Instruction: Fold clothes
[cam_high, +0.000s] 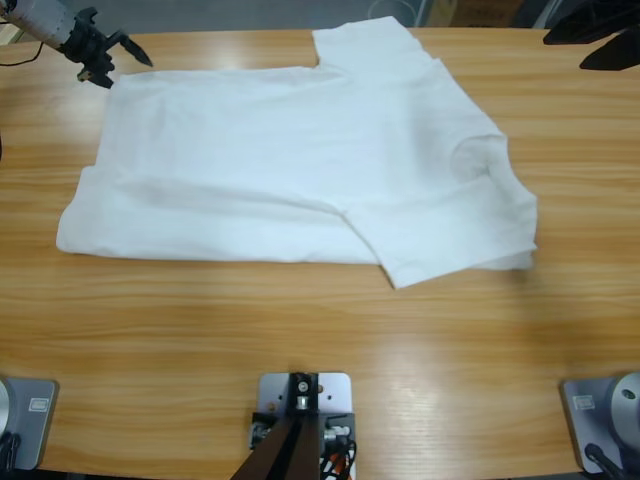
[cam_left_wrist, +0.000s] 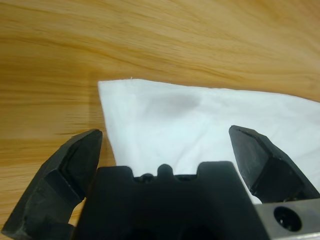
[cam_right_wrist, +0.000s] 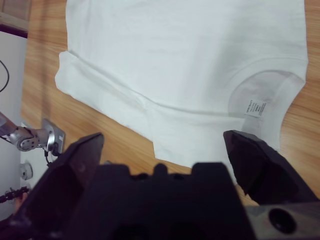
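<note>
A long wooden worktop (cam_high: 300, 330) carries the white T-shirt (cam_high: 300, 170), spread flat across its far half, neck toward the right end. The left gripper (cam_high: 112, 55) hovers wide open just over the shirt's far-left corner; closing now would nip the cloth. The right gripper (cam_right_wrist: 162, 150), also wide, hangs above the collar side, apart from the cloth.

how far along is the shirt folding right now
Partly done. The T-shirt lies spread on the table, with the near side folded over the body and its sleeve turned back toward the near edge. The left gripper hovers open over a hem corner; the right gripper hangs open above the collar. The far side and later folds remain.
</note>
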